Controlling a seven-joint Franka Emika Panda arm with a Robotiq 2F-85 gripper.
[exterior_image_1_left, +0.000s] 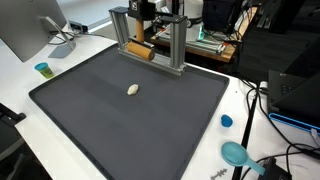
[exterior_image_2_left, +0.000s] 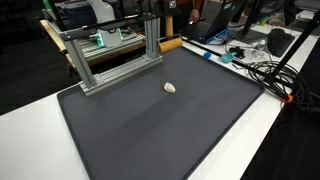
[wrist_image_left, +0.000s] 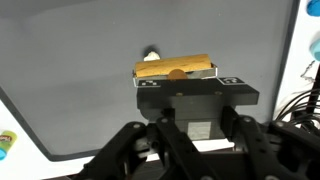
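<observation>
My gripper (wrist_image_left: 190, 125) comes in from the bottom of the wrist view. Its fingers (wrist_image_left: 225, 122) stand on either side of a black block (wrist_image_left: 197, 97) with square markers on top, and they look shut on it. Just beyond the block is a wooden roller (wrist_image_left: 178, 68), and past that a small white lump (wrist_image_left: 152, 52). In an exterior view the gripper (exterior_image_1_left: 146, 10) hangs over the top of a metal frame (exterior_image_1_left: 176, 45), with the wooden roller (exterior_image_1_left: 138, 50) hanging in the air from the black block. The white lump (exterior_image_1_left: 133, 89) (exterior_image_2_left: 170, 87) lies alone on the dark mat (exterior_image_1_left: 130, 125) (exterior_image_2_left: 160, 130).
The metal frame (exterior_image_2_left: 112, 52) stands at the mat's far edge. A yellow-green tub with a blue lid (exterior_image_1_left: 43, 69), a blue cap (exterior_image_1_left: 226, 121) and a teal scoop (exterior_image_1_left: 236, 153) sit on the white table. A monitor (exterior_image_1_left: 25, 25) and cables (exterior_image_2_left: 262, 66) border it.
</observation>
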